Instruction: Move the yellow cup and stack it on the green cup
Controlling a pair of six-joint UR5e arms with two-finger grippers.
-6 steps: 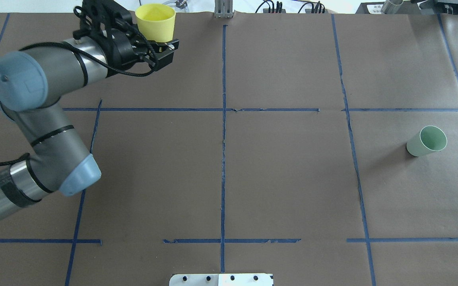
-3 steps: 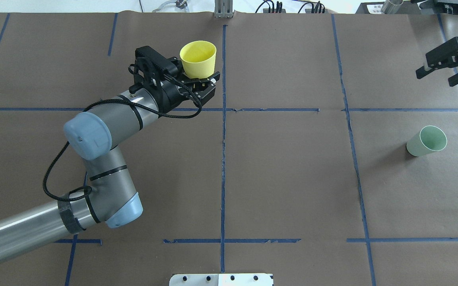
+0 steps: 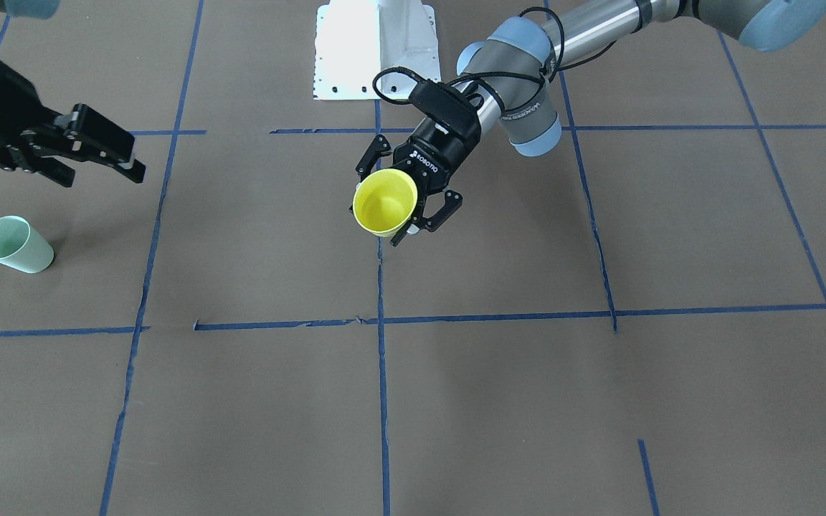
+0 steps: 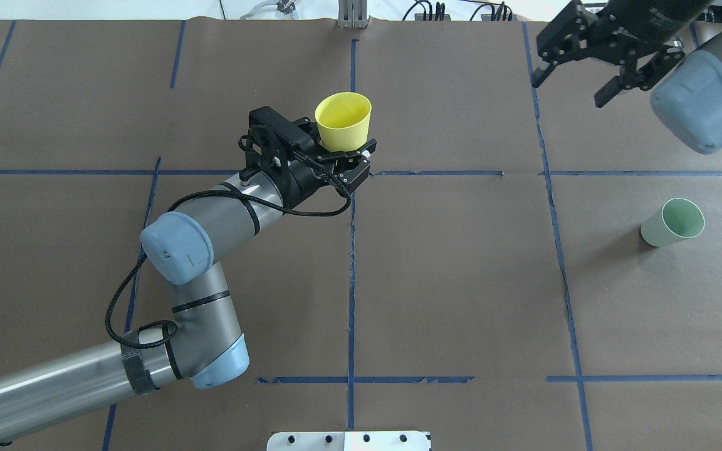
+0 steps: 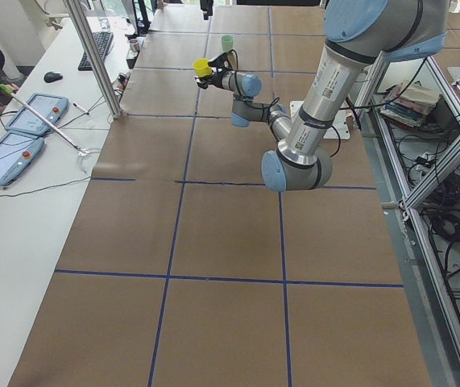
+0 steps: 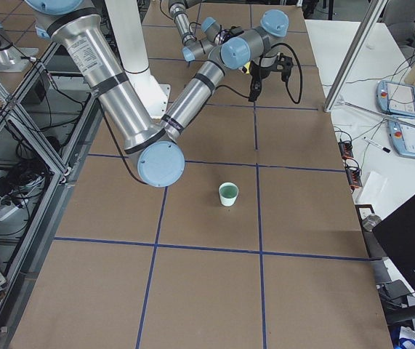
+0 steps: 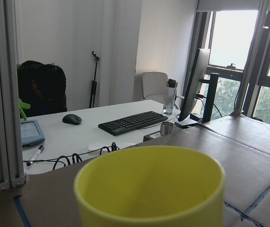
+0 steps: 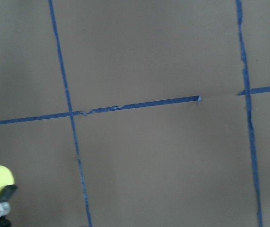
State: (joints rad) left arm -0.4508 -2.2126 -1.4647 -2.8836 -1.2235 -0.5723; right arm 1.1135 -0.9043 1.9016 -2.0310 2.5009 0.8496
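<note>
Yellow, smooth and tapered, the small plastic yellow cup is clear of the brown paper-covered table, mouth up. It hangs over the middle of the table's width, nearer the far edge than the robot's edge. The left gripper reaches in sideways and has its two fingers clamped on the cup's narrow lower part, so the rim and upper wall are free. The pale mint-green plastic tumbler, the green cup, stands upright on the paper in the table's right half, about midway between the far and near edges and well apart from the yellow one. The right gripper hovers above the far right part of the table with its fingers spread and nothing between them. It is nearer the far edge than the green cup is. This looks like the transfer step: the yellow cup is lifted and over the centre line, but not yet over its target. Because the green cup sits in the right half, a hand-over seems the likely next move. That would call for the right gripper to close on the free upper wall before the left lets go. The cup could then be carried level over the green cup's mouth and lowered straight in.
</note>
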